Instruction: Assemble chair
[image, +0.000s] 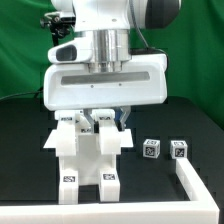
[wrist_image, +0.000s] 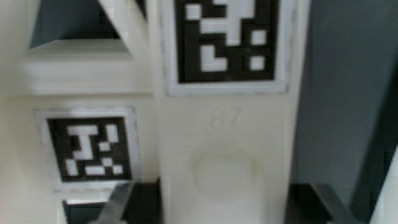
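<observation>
Mid-assembly: pincer (image: 101, 120) pinching top of chair (image: 72, 150), mid surface. Two loose pcs (image: 150, 150) (image: 178, 150) sit right, apart. Next prob. needs square seating, then clean release.

chair (image: 88, 150) looked matt white, smooth, plastic-like | tags (wrist_image: 224, 38) were flat black-and-white print | arm (image: 112, 14) shell shone glossy white | desk (image: 25, 172) was matt black | backdrop (image: 20, 40) was green cloth

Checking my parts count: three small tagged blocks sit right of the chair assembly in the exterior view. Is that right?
Two, not three: one small tagged block and another sit on the exterior view's right of the chair assembly, as the exterior view shows.
</observation>
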